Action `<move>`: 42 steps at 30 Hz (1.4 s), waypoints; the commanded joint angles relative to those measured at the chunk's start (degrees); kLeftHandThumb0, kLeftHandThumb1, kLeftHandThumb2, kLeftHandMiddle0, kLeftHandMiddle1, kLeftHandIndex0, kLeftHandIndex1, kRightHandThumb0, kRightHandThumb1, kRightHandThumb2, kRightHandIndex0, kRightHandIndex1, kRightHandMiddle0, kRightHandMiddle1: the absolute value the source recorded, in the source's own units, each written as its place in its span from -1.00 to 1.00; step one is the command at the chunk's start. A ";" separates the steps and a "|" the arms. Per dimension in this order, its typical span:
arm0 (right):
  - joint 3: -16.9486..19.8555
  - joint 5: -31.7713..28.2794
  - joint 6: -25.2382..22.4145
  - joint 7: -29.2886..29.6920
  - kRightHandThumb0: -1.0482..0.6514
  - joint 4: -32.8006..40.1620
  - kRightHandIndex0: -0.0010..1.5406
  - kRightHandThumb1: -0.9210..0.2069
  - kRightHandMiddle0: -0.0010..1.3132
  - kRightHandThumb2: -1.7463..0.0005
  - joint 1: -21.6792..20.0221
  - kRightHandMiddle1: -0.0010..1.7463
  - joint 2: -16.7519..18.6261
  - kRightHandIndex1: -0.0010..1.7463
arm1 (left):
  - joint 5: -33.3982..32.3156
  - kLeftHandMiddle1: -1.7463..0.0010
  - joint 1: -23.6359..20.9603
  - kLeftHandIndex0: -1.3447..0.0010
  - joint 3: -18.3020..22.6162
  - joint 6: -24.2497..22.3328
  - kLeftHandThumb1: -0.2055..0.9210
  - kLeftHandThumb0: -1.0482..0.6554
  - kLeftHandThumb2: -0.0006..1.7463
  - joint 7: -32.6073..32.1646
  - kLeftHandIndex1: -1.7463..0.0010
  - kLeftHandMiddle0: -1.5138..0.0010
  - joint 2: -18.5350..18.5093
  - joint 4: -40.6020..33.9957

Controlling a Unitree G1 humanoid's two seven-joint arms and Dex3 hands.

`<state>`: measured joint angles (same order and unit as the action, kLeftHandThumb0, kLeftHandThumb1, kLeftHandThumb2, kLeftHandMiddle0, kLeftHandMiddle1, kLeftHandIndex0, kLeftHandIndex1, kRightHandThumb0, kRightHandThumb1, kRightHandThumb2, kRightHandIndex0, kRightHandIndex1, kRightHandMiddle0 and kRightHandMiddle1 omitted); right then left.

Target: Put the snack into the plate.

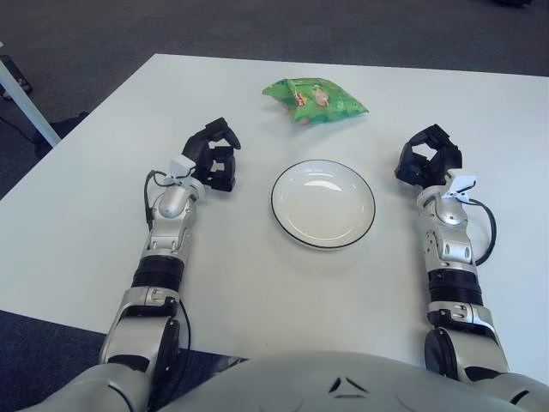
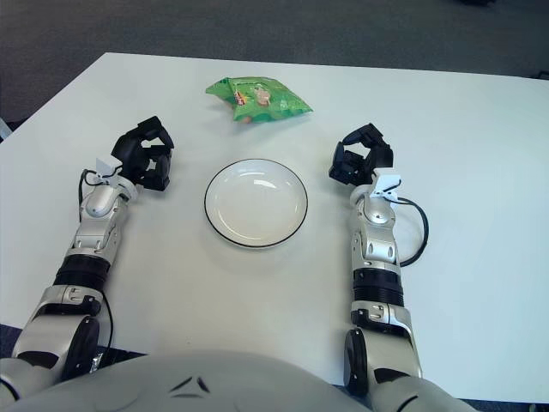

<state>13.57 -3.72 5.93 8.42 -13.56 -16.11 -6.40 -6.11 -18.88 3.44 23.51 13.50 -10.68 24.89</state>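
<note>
So the snack is a green bag lying flat on the white tabletop, at the far side, just past the far rim of the plate. Bag and plate are near each other but not touching; there's a strip of bare tabletop between them. The plate has nothing in it.

Both hands are parked either side of the plate. Left hand shows to the plate's left, right hand to its right, and both have the fingers curled in with nothing in them. Neither is near the bag yet.

The bit that matters for the next move: the bag sits forward of both hands and roughly on the plate's centreline, maybe a touch to the left of it. Its long axis runs mostly left-right, tilted a bit so the right end lies nearer the robot. From the left hand it's forward and to the right; from the right hand it's forward and to the left. I'd call the left hand slightly nearer, but it's close, so either could go.

My guess is whichever hand goes will need to uncurl first, reach forward and inward across the short width of the bag, then just drag or lift it back a short way onto the plate.
</note>
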 commanded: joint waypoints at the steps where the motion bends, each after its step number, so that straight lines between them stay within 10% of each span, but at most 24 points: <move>1: 0.22 -0.43 -0.45 -0.03 -0.32 -2.88 0.70 0.04 -0.08 -0.49 6.86 1.00 1.93 1.00 | 0.43 -1.00 11.62 -0.13 -1.99 1.09 -0.38 -0.42 0.75 -0.82 -1.00 -0.65 5.76 5.50; 42: -3.66 7.54 4.91 -1.31 -0.33 -3.41 0.71 0.04 -0.08 -0.48 6.68 1.00 -3.96 1.00 | 1.37 -1.00 10.33 -0.04 -2.64 0.98 -0.26 -0.38 0.65 -1.54 -1.00 -0.66 5.96 7.75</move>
<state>10.58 2.41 9.79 8.78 -14.57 -15.83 -8.89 -4.98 -19.29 2.70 24.28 12.56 -10.59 25.93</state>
